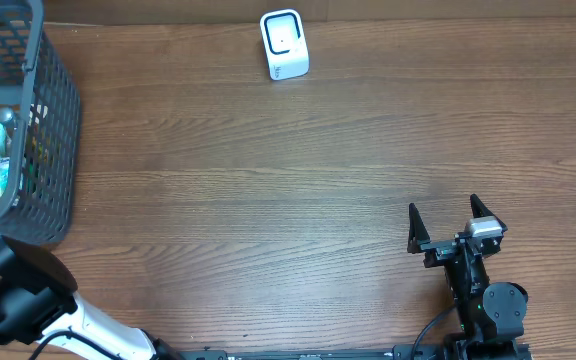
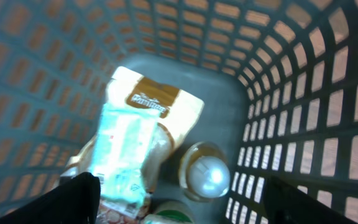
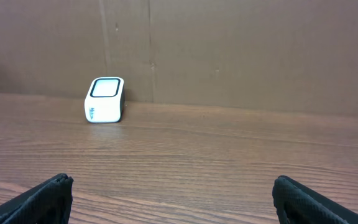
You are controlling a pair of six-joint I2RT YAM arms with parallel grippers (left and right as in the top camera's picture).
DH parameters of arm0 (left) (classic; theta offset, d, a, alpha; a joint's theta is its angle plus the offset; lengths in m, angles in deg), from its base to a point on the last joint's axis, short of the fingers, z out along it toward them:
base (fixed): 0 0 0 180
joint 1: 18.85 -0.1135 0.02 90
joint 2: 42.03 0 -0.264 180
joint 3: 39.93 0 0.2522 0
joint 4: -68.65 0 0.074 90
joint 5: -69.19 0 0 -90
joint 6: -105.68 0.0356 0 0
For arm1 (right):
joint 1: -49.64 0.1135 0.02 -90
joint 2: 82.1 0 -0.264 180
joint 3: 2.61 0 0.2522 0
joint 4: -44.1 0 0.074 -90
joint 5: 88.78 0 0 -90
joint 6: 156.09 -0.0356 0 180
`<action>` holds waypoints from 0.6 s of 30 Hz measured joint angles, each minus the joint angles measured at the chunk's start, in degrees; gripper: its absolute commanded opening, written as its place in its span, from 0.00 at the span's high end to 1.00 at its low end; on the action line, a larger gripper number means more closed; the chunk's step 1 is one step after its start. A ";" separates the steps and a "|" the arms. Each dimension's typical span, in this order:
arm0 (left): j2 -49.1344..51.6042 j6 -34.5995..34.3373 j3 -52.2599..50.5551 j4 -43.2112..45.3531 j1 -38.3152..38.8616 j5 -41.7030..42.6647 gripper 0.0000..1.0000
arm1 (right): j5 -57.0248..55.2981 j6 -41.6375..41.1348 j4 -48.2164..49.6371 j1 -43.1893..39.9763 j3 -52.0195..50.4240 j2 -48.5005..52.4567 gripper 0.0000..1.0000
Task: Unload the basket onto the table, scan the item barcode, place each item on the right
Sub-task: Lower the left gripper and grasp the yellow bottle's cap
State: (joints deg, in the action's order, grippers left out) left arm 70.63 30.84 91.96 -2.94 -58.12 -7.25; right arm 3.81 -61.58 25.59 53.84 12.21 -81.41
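Note:
The white barcode scanner (image 1: pixel 284 44) stands at the table's far edge and also shows left of centre in the right wrist view (image 3: pixel 105 99). Items lie in the grey basket (image 1: pixel 53 120): a pale teal packet (image 2: pixel 126 155) on a beige bag with a brown label (image 2: pixel 157 102), and beside them a silver-capped jar (image 2: pixel 207 174). My left gripper (image 2: pixel 185 205) hangs inside the basket well above them, open, its fingers (image 2: pixel 73 199) astride the packet and jar and holding nothing. My right gripper (image 1: pixel 444 208) rests open over bare wood at the near right.
The basket's mesh walls (image 2: pixel 303 93) close in around the left gripper. A green-lidded thing (image 2: pixel 166 219) shows at the bottom edge of the left wrist view. A brown wall (image 3: pixel 229 50) rises behind the scanner.

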 measured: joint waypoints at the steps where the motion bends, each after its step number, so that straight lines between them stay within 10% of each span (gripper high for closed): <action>1: 0.72 0.52 0.00 -0.28 0.00 0.92 0.13 | -0.02 0.02 -0.04 0.00 0.00 0.00 0.00; 18: 9.07 4.74 0.00 -2.25 0.00 6.01 0.18 | -0.02 0.00 -0.04 0.00 0.00 0.00 0.00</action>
State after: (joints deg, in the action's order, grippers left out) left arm 79.70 35.58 91.96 -5.19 -58.12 -1.24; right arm 3.79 -61.58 25.54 53.84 12.21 -81.41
